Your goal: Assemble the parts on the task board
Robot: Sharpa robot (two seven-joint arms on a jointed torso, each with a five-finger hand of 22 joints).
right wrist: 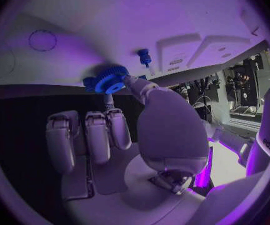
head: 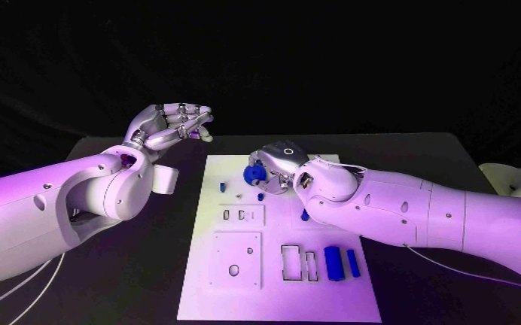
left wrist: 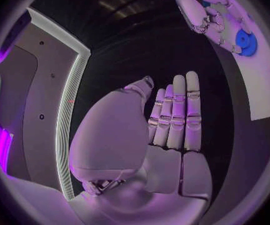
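The white task board (head: pixel 277 295) lies in the middle of the black table. My right hand (head: pixel 280 163) hovers over the board's far end and pinches a blue gear (head: pixel 255 174) between thumb and a finger. The right wrist view shows the gear (right wrist: pixel 109 80) close to the board (right wrist: pixel 172 15), with a small blue peg (right wrist: pixel 145 57) standing just beyond it. My left hand (head: pixel 174 126) is raised off the board's far left corner, fingers apart and holding nothing. In the left wrist view its fingers (left wrist: pixel 175 115) are stretched out, with the gear (left wrist: pixel 245 41) and my right hand (left wrist: pixel 204 10) beyond them.
A blue peg (head: pixel 223 186) stands near the board's left edge and a small blue piece (head: pixel 303 216) lies by my right forearm. Two blue blocks (head: pixel 333 262) (head: pixel 353 262) lie at the near right, beside rectangular frames (head: pixel 291 262). Square plates (head: pixel 237 259) occupy the near left.
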